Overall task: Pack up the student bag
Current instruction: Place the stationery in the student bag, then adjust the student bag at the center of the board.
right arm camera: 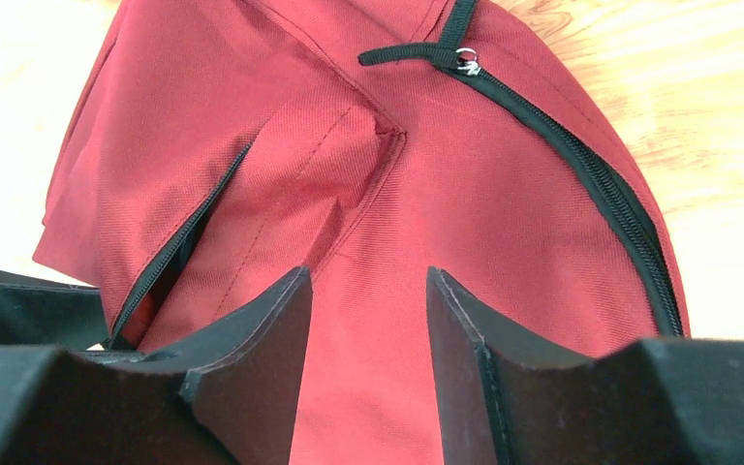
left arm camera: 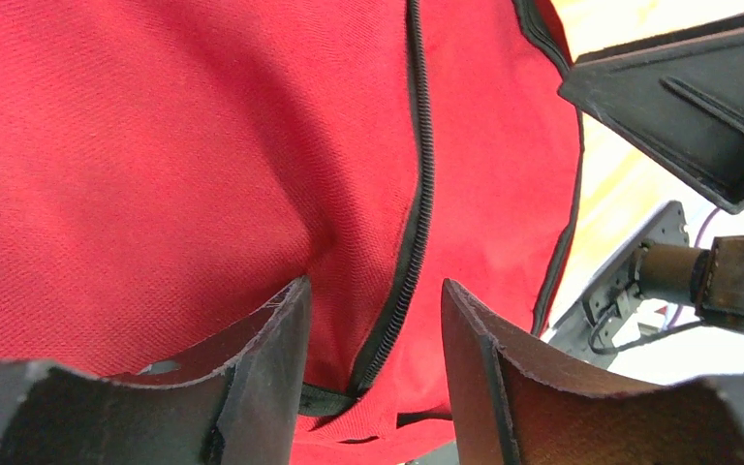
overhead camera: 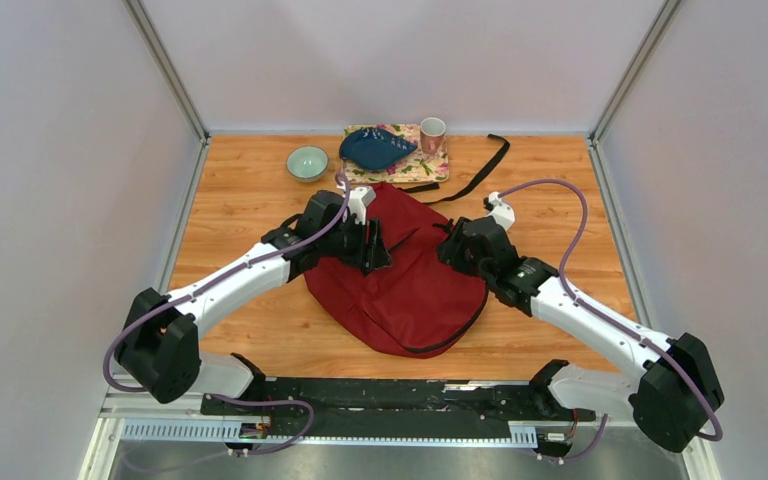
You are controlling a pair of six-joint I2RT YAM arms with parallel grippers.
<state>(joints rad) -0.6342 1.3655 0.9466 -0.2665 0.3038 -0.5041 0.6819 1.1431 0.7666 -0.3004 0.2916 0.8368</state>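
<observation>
Flanking student bag point(overhead camera: 405, 295): L gripper point(left arm camera: 376, 295), R gripper point(right arm camera: 368, 286) (both parted).

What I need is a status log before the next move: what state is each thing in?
student bag: lying flat, long zipper shut, pocket zipper looks partly open.
left tool: open, over a bag zipper, gripping nothing.
right tool: open, over the bag fabric.
green bowl: upright, looks empty.
cup: upright on the floral mat.
blue dish: resting on the mat.

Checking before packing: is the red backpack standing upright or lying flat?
Lying flat. From above, the student bag spreads its broad red face across the wooden table.
</observation>
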